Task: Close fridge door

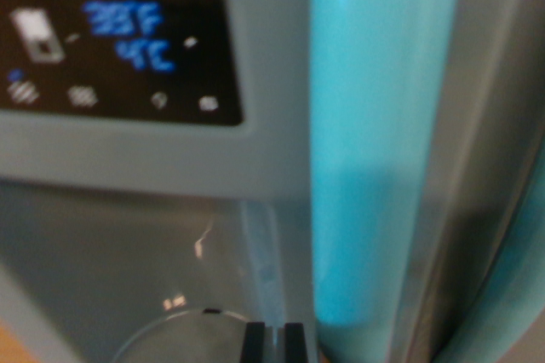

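Note:
The view is blurred and very close to the grey fridge front (pixel 272 158). A black display panel (pixel 115 54) with blue digits fills the upper left. Right of centre, a turquoise handle bar (pixel 375 141) runs from top to bottom. Further right lies a grey door surface (pixel 485 167), and the seam between the doors is too blurred to judge. Only the two black fingertips of my gripper (pixel 273 344) show at the bottom edge. They stand close together with nothing visible between them, just left of the handle bar's lower end.
Below the display is a recessed dispenser bay (pixel 128 269) with a round grey rim (pixel 179 333) at the bottom. A turquoise curved edge (pixel 511 295) crosses the lower right corner. An orange patch (pixel 13 346) shows at the bottom left.

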Available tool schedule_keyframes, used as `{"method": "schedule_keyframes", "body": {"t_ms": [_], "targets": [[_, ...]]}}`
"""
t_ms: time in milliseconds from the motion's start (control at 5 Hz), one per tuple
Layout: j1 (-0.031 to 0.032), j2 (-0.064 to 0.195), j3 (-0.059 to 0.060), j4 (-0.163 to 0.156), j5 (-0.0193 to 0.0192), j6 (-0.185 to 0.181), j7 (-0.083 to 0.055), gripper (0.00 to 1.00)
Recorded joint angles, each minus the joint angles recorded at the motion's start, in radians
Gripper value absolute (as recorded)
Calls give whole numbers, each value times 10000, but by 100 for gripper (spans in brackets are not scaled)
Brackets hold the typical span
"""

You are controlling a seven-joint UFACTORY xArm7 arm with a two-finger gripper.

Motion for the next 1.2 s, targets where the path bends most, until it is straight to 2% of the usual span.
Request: {"method": "schedule_keyframes", "body": {"t_ms": [200, 400, 600, 800, 1000, 1200], "targets": [[0, 0, 0, 0, 0, 0, 0, 100], [0, 367, -94, 341, 0, 0, 0, 100], [0, 367, -94, 341, 0, 0, 0, 100], [0, 687, -193, 621, 0, 0, 0, 100], [0, 687, -193, 621, 0, 0, 0, 100], [0, 829, -221, 721, 0, -1, 0, 100]]}}
